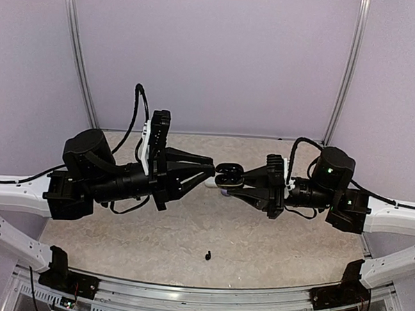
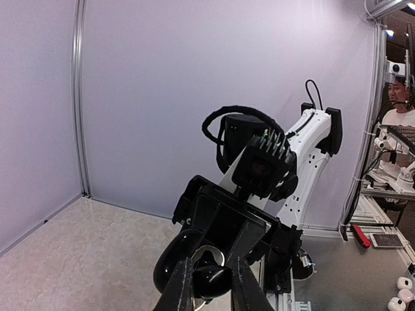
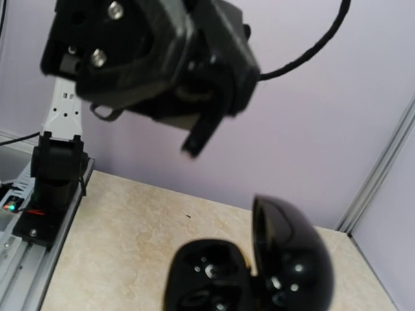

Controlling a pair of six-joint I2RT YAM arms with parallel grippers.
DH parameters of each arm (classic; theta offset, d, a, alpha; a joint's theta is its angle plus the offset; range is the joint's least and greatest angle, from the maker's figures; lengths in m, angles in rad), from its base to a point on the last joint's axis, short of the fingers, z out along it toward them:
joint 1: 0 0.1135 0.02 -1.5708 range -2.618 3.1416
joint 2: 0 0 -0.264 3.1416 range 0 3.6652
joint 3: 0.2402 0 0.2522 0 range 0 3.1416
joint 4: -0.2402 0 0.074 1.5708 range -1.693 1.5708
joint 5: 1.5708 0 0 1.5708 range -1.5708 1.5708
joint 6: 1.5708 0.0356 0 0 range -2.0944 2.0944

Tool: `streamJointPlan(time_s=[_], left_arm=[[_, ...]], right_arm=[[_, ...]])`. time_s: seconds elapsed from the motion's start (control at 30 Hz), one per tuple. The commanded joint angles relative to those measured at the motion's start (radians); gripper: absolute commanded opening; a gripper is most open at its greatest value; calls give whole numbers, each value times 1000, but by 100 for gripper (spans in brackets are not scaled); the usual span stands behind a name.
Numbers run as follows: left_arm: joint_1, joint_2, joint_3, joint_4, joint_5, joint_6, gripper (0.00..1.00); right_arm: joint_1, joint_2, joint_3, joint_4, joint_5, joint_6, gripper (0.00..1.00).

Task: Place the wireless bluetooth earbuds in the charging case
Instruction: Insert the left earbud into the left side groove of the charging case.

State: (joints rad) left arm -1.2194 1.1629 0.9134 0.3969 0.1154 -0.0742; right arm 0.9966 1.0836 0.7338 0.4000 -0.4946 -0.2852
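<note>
Your left gripper (image 1: 210,171) has its fingers drawn narrow, tips just left of the charging case (image 1: 229,175). You cannot tell whether anything is pinched between them. Your right gripper (image 1: 232,185) clamps the black case from its right side, with the lid swung open. The right wrist view cuts off that gripper's own fingers, and the inside of the case is dark and blurred there. Only the top view shows one black earbud (image 1: 208,254), lying on the table (image 1: 120,227) well apart from the case, toward the arm bases. In the right wrist view, the left gripper's body looms above the case.
</note>
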Motion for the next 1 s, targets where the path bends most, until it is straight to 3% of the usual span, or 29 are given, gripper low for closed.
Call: streamJointPlan(time_s=[0.0, 0.97], left_arm=[[-8, 22, 27, 27, -15, 20, 15], [-8, 62, 24, -10, -88, 50, 14]], right_arm=[[16, 7, 22, 60, 8, 62, 0], [31, 8, 15, 103, -28, 104, 0]])
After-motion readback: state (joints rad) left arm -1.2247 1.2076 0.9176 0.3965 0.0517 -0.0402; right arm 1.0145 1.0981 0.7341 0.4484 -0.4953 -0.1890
